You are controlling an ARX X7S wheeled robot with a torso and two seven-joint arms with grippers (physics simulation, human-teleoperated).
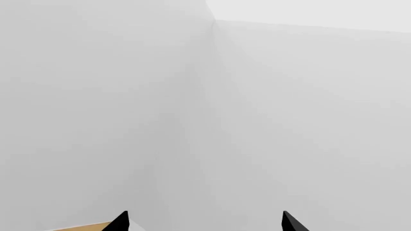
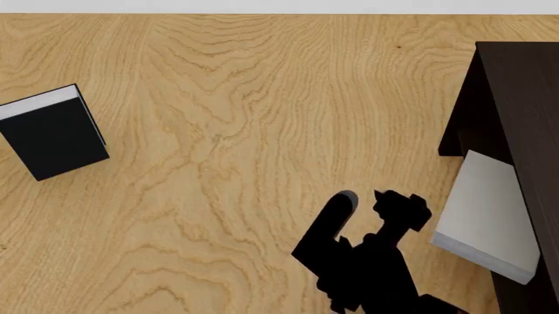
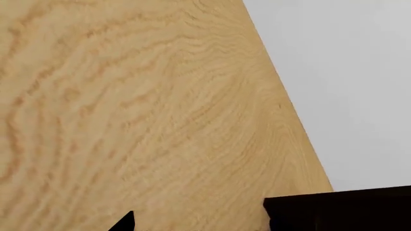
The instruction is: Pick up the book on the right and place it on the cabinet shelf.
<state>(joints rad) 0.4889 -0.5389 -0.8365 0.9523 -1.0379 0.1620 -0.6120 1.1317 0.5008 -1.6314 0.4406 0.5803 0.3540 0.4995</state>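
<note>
Fingers [image 2: 345, 201] apart, empty; book [image 2: 487, 212] in cabinet [image 2: 524, 118].

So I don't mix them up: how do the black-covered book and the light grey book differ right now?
The black-covered book stands upright on the wooden tabletop at the left, while the light grey hardcover book rests in the dark brown cabinet at the right. Black sits apart from everything; grey touches the cabinet. Both show pale page edges, and neither is held by a tool.

A bare simulated room: plain white walls [image 1: 128, 96], one wooden table [image 2: 245, 131], a dark cabinet [image 2: 524, 104].
</note>
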